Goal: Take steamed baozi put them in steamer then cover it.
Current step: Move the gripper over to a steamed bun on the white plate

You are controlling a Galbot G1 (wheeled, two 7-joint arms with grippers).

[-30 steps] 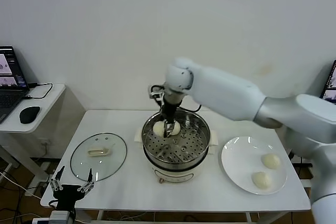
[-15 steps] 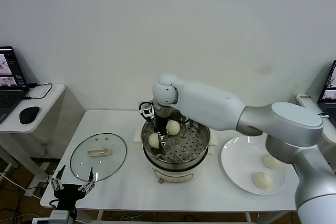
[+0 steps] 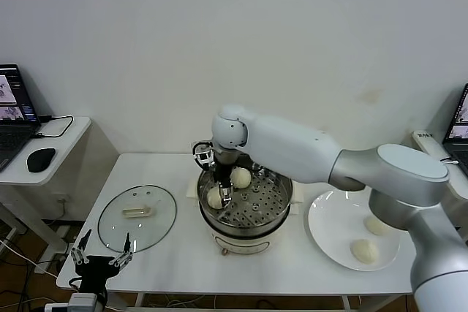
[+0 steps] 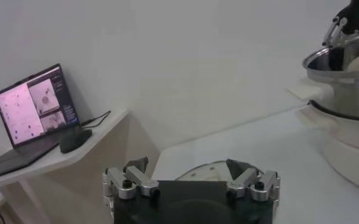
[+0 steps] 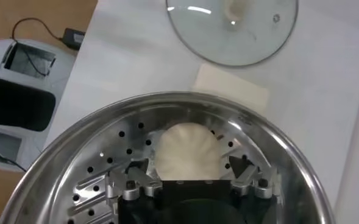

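1. The right gripper [image 3: 221, 193] reaches down into the round shiny stainless-steel steamer [image 3: 280, 210], at its left side; its jaws stand open on either side of a small cream-white bun [image 5: 185, 152] that sits on the perforated tray.
2. A second cream-white bun [image 3: 240, 177] lies on the tray just beside the first, toward the back of the steamer.
3. Two more cream-white buns [image 3: 364, 250] rest on the flat white plate [image 3: 326, 229], on the white worktop [image 3: 183, 257] to the right of the steamer.
4. The round clear glass cover [image 3: 137, 217], with metal rim and cream-white bar handle, lies flat on the worktop to the steamer's left, apart from it.
5. The left gripper [image 4: 191, 181] is held up above the worktop's front left corner near the cover, jaws open and empty.
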